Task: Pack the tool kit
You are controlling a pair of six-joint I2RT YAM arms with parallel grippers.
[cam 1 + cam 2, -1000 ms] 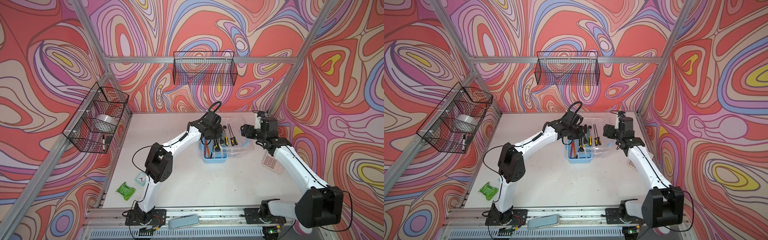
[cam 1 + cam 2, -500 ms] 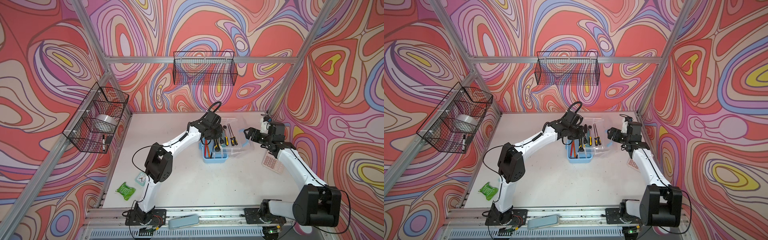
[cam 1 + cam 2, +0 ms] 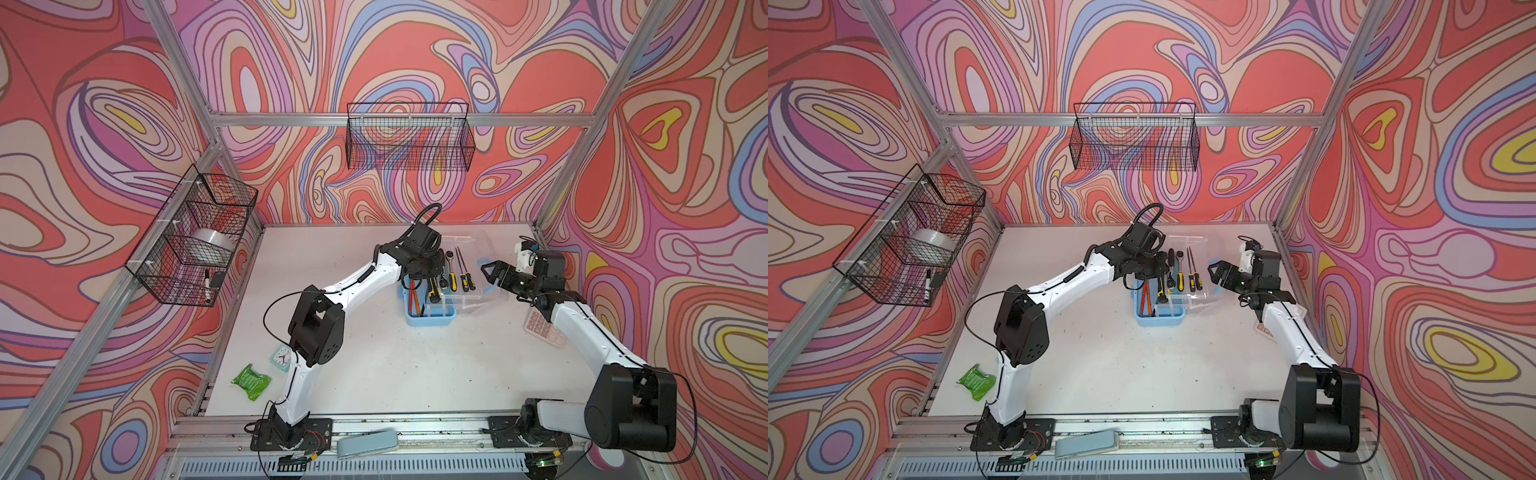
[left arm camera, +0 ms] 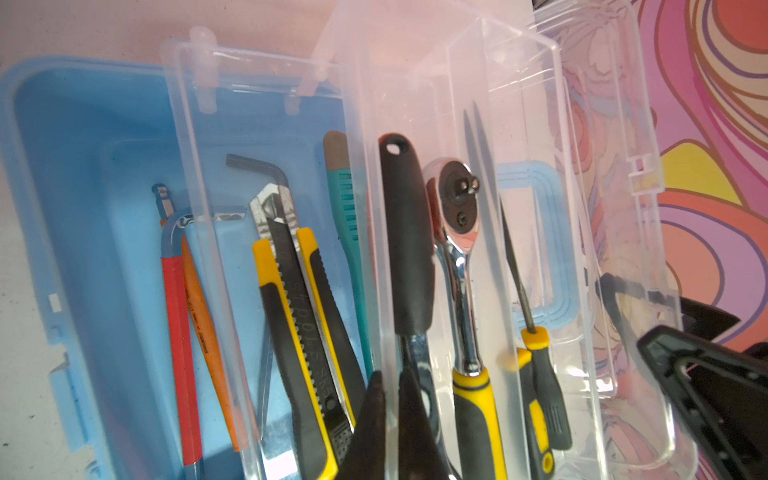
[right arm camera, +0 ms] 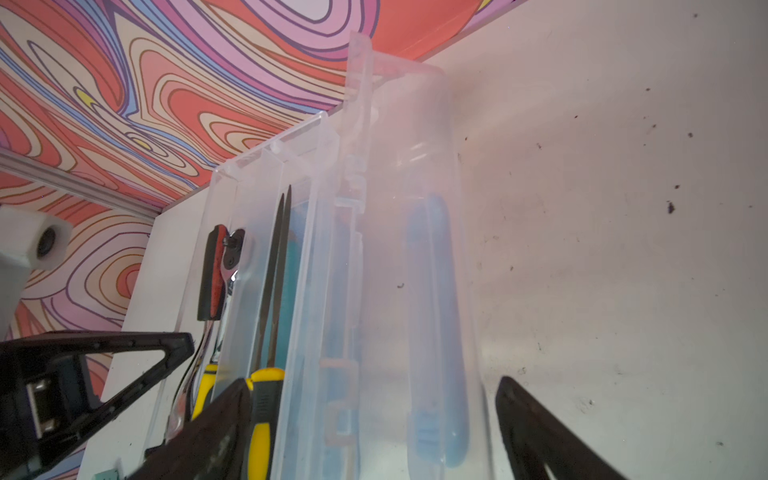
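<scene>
The tool kit's light blue case point(image 3: 432, 322) point(image 3: 1160, 320) stands open mid-table, with red and orange tools point(image 4: 183, 332) in it. A clear tray point(image 4: 270, 124) rests over its right half, carrying a utility knife point(image 3: 433, 286), a ratchet point(image 4: 457, 216) and screwdrivers point(image 3: 467, 280). My left gripper point(image 3: 417, 276) point(image 4: 390, 378) hangs over the case, shut with the tray's clear wall between its fingertips. The clear lid point(image 5: 415, 208) with its blue handle point(image 3: 482, 262) lies open to the right. My right gripper point(image 3: 490, 276) point(image 5: 374, 415) stands open at the lid's edge, with the handle end between its fingers.
A pink calculator point(image 3: 542, 328) lies under the right forearm. A teal clock point(image 3: 281, 356) and a green packet point(image 3: 250, 380) lie front left. Wire baskets hang on the left wall point(image 3: 195, 237) and back wall point(image 3: 409, 139). A pale pedal point(image 3: 368, 442) sits on the front rail.
The right arm has moved lower and turned its gripper, which stays open near the lid. The left arm and the tray have not moved.
</scene>
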